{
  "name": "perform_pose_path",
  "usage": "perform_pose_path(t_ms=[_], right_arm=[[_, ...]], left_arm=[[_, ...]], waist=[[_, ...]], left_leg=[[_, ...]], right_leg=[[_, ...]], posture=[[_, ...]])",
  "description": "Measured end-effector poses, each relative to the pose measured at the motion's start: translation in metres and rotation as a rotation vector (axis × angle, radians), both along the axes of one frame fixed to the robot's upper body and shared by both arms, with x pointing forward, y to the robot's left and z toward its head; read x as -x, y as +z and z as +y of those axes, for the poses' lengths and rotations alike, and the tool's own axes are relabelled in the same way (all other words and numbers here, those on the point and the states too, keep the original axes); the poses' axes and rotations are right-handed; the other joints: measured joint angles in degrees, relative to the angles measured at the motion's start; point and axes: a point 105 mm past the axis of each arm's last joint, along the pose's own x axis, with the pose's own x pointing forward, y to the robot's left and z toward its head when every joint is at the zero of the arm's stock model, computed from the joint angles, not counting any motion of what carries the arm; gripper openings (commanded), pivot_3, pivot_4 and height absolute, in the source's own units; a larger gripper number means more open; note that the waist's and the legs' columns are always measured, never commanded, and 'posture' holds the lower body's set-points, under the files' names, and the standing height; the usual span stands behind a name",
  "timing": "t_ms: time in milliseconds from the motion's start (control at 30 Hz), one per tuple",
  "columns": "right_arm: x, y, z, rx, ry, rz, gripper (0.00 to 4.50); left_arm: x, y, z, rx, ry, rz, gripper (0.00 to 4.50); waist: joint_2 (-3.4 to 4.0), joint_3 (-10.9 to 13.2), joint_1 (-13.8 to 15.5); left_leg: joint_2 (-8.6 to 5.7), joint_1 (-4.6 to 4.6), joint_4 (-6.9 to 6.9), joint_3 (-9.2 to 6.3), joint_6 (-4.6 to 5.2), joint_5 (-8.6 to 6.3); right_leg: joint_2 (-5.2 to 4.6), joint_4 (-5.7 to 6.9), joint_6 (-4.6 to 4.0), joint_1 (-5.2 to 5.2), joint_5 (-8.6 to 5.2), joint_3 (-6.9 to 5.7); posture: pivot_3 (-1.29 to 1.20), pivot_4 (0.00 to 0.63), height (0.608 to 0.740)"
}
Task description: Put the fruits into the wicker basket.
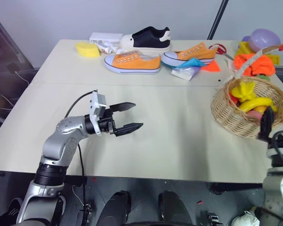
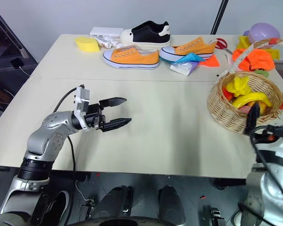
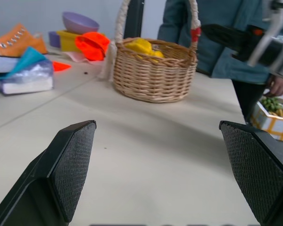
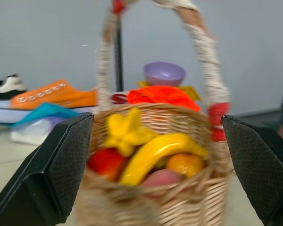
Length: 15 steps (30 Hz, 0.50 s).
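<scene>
Looking nearest first, you have the left gripper [image 1: 126,117] hanging over bare table [image 1: 170,141], fingers spread wide, nothing between them, pointing across toward the basket. Your right gripper [image 4: 158,165] sits at the near rim of the basket [image 1: 236,113], its fingers likewise parted wide and empty, with the basket showing between them in the right wrist view.

Both fruits already lie inside the basket: the banana [image 1: 257,103] across the top of the heap, the starfruit [image 1: 243,89] just behind it and touching it. Under them you can see a red piece and an orange piece, partly hidden. By my reading the task is as good as done.

Should you need to reseat either fruit, expect light, stiff, glossy shells that will likely slip in a loose pinch. Take the banana across its middle, square to the curve; take the starfruit with the pads bedded in two opposite grooves, not on the ridge tips. The basket is probably light too, so a nudge on its rim or handle [image 4: 212,89] may slide it.

Farther back, behind the basket or off to its left, lie two orange shoes [image 1: 132,62], a black shoe [image 1: 146,40], a yellow sponge [image 1: 87,49], orange cloth [image 1: 259,63] and a purple bowl [image 1: 263,38]; leave them alone.
</scene>
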Motion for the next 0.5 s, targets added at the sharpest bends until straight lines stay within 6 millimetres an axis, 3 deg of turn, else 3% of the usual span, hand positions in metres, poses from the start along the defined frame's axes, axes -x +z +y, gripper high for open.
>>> perform_pose_path(t_ms=[200,267,367,500], right_arm=[[-0.029,-0.008,0.094,0.161,0.55,0.054,4.49],[-0.036,-0.023,0.123,0.197,0.772,0.125,4.49],[-0.046,-0.045,0.136,0.248,0.969,0.228,4.49],[-0.06,-0.051,0.138,0.254,1.064,0.242,4.49]], left_arm=[[-0.011,-0.008,0.019,-0.009,0.168,-0.023,4.5],[-0.022,-0.012,0.031,-0.013,0.298,-0.023,4.5],[-0.034,-0.025,0.058,-0.065,0.523,0.002,4.5],[-0.036,-0.032,0.089,-0.078,0.729,0.004,4.5]], waist=[[0.01,0.0,-0.1],[-0.07,0.0,0.1],[-0.12,0.0,0.2],[-0.15,0.0,0.2]], left_leg=[[0.06,0.08,0.0,-0.01,0.03,-0.02],[0.05,0.08,0.02,-0.03,0.07,-0.04],[0.03,0.06,0.02,-0.03,0.06,-0.04],[0.05,0.04,0.01,-0.09,0.0,0.0]], right_leg=[[0.1,0.02,0.0,0.06,0.0,0.01],[0.09,-0.01,0.0,0.09,0.0,0.0],[0.08,-0.04,0.0,0.08,0.0,0.0],[0.09,-0.03,0.0,0.06,0.0,-0.03]], posture=[[0.0,0.15,0.74],[0.0,0.15,0.74],[0.0,0.15,0.74],[0.0,0.15,0.74]])
